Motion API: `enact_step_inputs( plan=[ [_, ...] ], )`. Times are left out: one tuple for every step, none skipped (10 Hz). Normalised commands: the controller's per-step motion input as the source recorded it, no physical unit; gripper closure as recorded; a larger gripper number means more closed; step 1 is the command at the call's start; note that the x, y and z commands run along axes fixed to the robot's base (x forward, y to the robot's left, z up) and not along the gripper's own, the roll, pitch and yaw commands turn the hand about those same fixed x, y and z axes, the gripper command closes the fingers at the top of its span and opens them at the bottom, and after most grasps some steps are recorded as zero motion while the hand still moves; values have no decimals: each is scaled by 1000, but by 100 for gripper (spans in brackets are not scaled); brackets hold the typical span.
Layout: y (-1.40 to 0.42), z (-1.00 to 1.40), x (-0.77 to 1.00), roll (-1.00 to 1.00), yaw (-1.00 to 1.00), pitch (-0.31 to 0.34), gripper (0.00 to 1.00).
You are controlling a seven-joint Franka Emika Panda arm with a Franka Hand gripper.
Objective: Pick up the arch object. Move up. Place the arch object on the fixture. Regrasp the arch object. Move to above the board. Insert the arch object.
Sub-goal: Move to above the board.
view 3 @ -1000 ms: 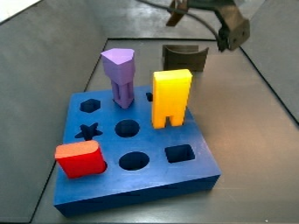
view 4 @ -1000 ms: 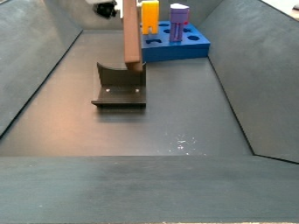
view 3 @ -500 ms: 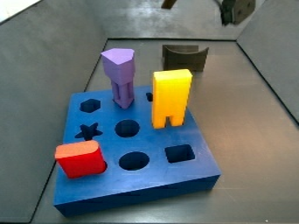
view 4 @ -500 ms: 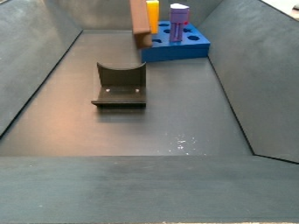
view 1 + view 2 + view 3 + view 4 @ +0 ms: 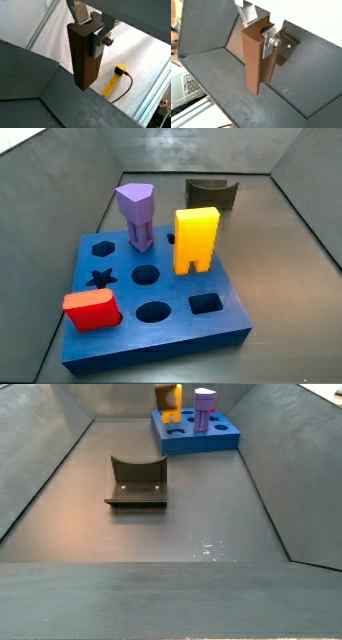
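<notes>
My gripper (image 5: 89,31) is shut on the top end of the arch object (image 5: 83,60), a slim brown block that hangs straight down from the fingers. Both wrist views show this grasp, the gripper (image 5: 261,33) clamping the arch object (image 5: 258,65) high above the grey floor. Neither side view shows the gripper, but the second shows the lower end of the arch object. The fixture (image 5: 210,193), a dark block with a scooped top, stands behind the board (image 5: 160,336) with nothing on it. The fixture (image 5: 138,481) sits mid-floor, in front of the blue board (image 5: 201,441).
On the board stand a tall yellow block (image 5: 197,238), a purple post (image 5: 136,213) and a red block (image 5: 91,310). Several shaped holes are open. Grey sloped walls enclose the floor. A black cable (image 5: 115,80) lies outside the enclosure.
The gripper has risen with the arch object and has left the top of both side views. The fixture and board pieces have not moved.
</notes>
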Motion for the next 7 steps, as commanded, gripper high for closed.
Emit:
enact_step_inputs(
  plan=[
    [1,398,-26,-55,-9,-28,100],
    [1,302,-23,-63,-20,-16,100],
    [-1000,99,-407,-1000,4,-59,100],
    [-1000,77,-406,-1000,7,-65,100],
    [-1000,81,-423,-1000,7,-71,100],
    [-1000,82,-446,-1000,5,-78,100],
    [-1000,96,-470,-1000,6,-89,100]
  ],
)
